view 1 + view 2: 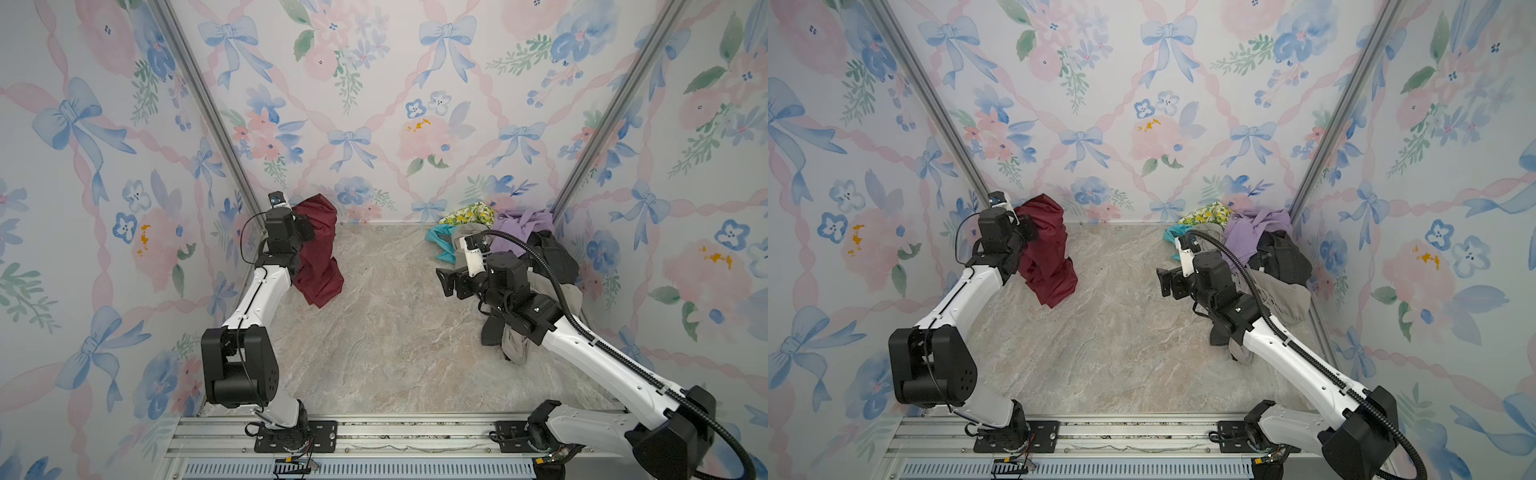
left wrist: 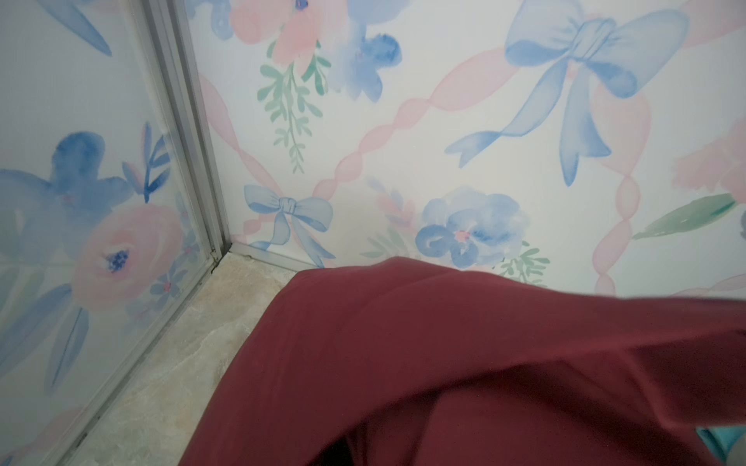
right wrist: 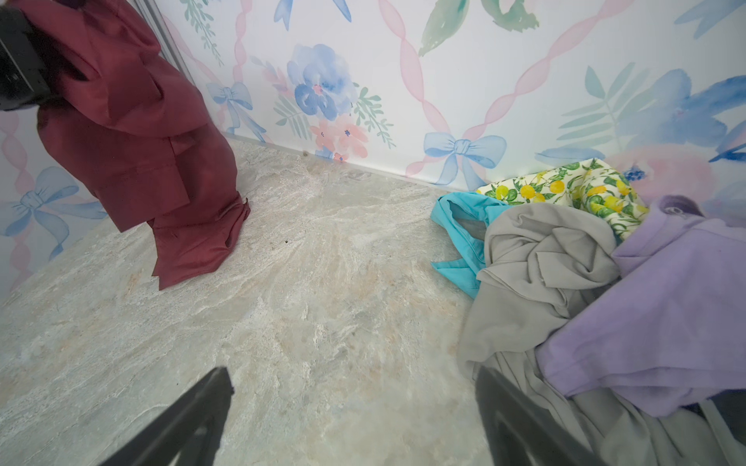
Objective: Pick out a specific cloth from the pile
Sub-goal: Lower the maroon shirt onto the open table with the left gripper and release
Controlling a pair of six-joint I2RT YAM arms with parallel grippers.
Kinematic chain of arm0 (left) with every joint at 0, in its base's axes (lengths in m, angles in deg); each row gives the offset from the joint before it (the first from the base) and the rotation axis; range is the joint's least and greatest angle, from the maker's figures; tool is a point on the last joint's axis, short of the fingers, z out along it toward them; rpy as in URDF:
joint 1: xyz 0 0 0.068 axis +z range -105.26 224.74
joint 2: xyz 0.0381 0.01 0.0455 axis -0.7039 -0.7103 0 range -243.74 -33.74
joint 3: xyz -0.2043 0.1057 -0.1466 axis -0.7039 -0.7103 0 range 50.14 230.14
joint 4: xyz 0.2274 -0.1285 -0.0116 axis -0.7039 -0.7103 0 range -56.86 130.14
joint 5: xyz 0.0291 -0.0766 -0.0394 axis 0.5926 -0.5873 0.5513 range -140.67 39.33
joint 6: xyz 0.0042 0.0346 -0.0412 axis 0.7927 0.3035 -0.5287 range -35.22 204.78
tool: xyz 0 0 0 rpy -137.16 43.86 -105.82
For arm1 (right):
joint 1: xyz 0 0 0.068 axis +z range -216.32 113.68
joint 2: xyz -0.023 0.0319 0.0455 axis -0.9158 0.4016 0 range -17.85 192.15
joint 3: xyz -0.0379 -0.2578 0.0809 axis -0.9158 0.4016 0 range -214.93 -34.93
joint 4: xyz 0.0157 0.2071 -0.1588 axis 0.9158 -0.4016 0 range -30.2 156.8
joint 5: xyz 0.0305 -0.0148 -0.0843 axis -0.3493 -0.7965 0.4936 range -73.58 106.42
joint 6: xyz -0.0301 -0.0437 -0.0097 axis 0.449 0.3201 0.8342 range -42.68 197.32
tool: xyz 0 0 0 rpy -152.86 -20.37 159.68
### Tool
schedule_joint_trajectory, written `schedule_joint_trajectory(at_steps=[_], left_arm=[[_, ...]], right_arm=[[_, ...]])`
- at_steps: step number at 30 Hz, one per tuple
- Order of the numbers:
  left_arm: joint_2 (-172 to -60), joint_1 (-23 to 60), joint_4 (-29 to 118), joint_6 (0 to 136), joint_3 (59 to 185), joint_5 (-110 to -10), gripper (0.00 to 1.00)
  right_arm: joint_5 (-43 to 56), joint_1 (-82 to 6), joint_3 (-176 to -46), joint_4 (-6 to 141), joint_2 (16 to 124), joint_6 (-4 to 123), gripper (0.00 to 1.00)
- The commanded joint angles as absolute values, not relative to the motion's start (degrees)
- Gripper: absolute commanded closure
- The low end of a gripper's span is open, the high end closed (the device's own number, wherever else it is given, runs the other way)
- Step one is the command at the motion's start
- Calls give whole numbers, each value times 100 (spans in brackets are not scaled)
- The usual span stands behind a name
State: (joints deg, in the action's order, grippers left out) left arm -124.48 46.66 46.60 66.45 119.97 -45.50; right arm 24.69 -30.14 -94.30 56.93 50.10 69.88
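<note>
1. The cloth (image 1: pixel 318 249), the maroon shiny one, is up at the back-left corner of the desk (image 1: pixel 395 332). It's hanging off my left pincer (image 1: pixel 306 230), with the bottom end bunched on the desk surface.
2. My left pincer is clamped shut on the cloth's upper part, and the fabric mostly buries the fingers. The left wrist view is about half maroon (image 2: pixel 444 363).
3. My right pincer (image 3: pixel 354 377) is wide open with nothing in it, sitting over bare desk just beside the pile (image 3: pixel 565 282).
4. The pile is in the back-right corner, well apart from the cloth: lilac shirt (image 3: pixel 666 314) on top, grey garment (image 3: pixel 541 258), teal piece (image 3: pixel 460 230), lemon print (image 3: pixel 573 189) by the wall, and something black (image 1: pixel 552 253).
</note>
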Motion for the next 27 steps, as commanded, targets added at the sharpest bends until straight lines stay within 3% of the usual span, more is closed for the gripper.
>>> schedule_joint_trajectory(at_steps=[1, 15, 27], left_arm=[[-12719, 4686, 5033, 6381, 11558, -4443, 100], [-14269, 4694, 3896, 6208, 11929, -4743, 100], [-15216, 4773, 2813, 6628, 12727, -4372, 100]], right_arm=[[2608, -2967, -9337, 5867, 4900, 6930, 3], [2596, -3147, -8973, 6039, 4720, 6731, 3], [2272, -3476, -8828, 6105, 4794, 6618, 3]])
